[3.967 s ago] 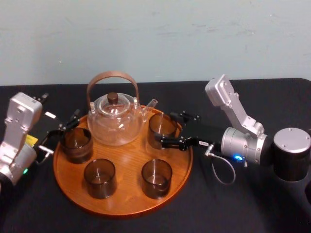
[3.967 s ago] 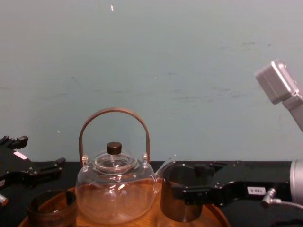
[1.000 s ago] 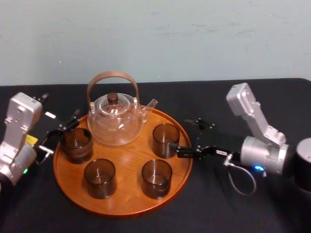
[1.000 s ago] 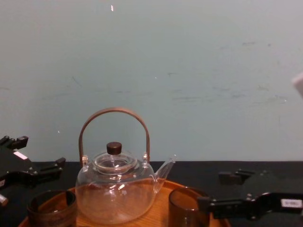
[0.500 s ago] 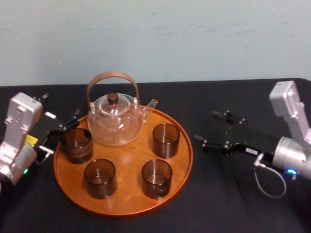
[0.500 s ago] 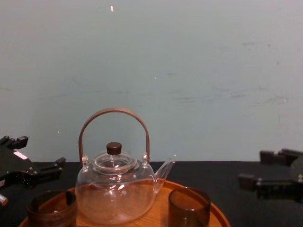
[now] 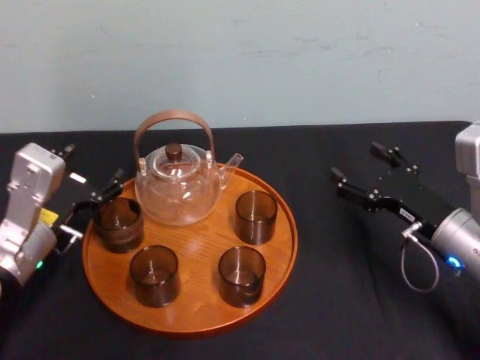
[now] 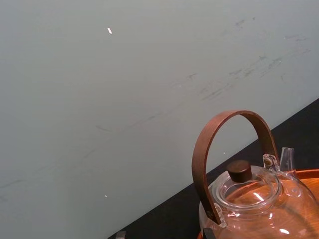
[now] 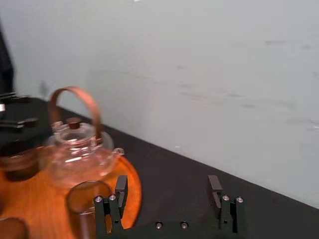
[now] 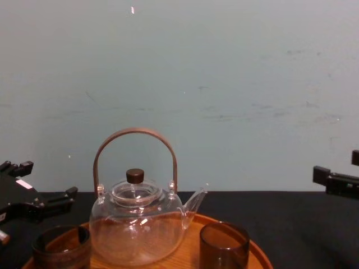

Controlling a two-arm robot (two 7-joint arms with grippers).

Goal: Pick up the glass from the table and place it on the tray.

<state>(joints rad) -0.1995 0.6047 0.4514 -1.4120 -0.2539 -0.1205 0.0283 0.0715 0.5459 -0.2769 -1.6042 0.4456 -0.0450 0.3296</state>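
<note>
Glass [image 7: 256, 216] seen upright on tray [image 7: 196, 321], just right of teapot [image 7: 178, 186], near spout. Two more tumblers [image 7: 154, 275] set in front of teapot, brownish cup [image 7: 118, 223] left of it. Right gripper [image 7: 355, 162] held well right of teapot over table [image 7: 337, 300], fingers spread, nothing gripped. Left gripper [image 7: 91, 204] parked left of teapot beside cup, fingers apart.
</note>
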